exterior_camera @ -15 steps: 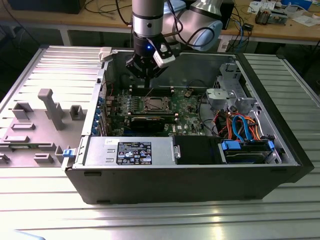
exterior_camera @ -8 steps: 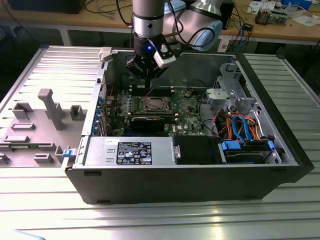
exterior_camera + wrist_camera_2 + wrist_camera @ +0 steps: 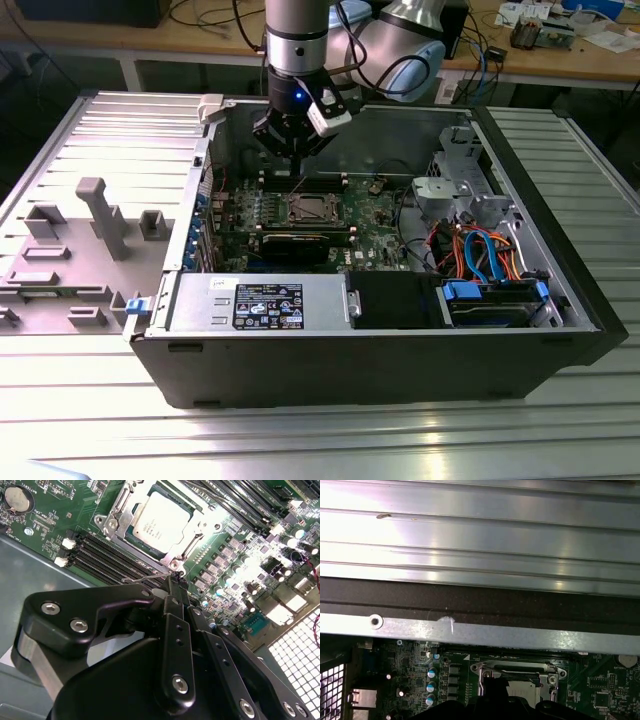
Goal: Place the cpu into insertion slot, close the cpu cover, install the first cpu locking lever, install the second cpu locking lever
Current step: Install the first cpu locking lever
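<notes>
Black end effector [image 3: 172, 582], fingers pressed together, poised beside cpu cover [image 3: 120, 515] closed over cpu [image 3: 161, 522]; lever installation in hand; requires catching lever wire [image 3: 145, 576].

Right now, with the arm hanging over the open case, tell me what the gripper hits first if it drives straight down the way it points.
Probably the wire lever beside the socket: the gripper tip sits at its end, with the cpu under the cover just beyond. Depth is unclear, so it could meet the green board instead.
</notes>
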You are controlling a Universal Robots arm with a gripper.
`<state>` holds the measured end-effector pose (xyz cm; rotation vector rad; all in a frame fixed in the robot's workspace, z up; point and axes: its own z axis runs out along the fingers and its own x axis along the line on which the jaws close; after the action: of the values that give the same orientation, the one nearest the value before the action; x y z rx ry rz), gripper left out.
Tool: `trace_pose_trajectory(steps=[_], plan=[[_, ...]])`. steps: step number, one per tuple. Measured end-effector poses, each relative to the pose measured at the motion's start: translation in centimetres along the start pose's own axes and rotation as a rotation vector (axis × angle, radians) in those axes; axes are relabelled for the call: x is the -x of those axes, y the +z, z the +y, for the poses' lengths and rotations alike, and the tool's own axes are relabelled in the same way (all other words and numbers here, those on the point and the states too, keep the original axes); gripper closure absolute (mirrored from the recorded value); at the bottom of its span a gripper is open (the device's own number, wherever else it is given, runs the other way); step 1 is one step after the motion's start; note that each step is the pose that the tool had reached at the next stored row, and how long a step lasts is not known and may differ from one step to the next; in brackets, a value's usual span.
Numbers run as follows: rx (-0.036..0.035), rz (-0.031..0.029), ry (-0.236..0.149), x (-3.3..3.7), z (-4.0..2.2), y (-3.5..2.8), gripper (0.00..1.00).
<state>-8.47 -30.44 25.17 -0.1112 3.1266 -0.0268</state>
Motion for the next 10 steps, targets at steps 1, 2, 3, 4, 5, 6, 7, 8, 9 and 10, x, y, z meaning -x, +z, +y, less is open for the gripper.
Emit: trace_pose_trajectory(steps=[1,2,3,4,5,6,7,8,9,10], plan=[[0.0,0.0,0.0,0.0,0.0,0.0,0.89],[0.0001,0.0,0.0,0.0,0.0,0.0,0.89],[0.0,0.0,0.001,0.0,0.0,0.0,0.89],[0.0,0.0,0.001,0.0,0.0,0.0,0.89],[0.0,0.0,0.001,0.0,0.0,0.0,0.89],[0.0,0.0,0.001,0.0,0.0,0.0,0.89],[-0.0001,0.0001,0.003,0.0,0.0,0.0,0.89],[0.0001,0.0,0.004,0.01,0.0,0.01,0.89],[0.0032,-0.0002,0.004,0.02,0.0,0.01,0.89],[0.014,-0.0011,0.004,0.02,0.01,0.02,0.89]])
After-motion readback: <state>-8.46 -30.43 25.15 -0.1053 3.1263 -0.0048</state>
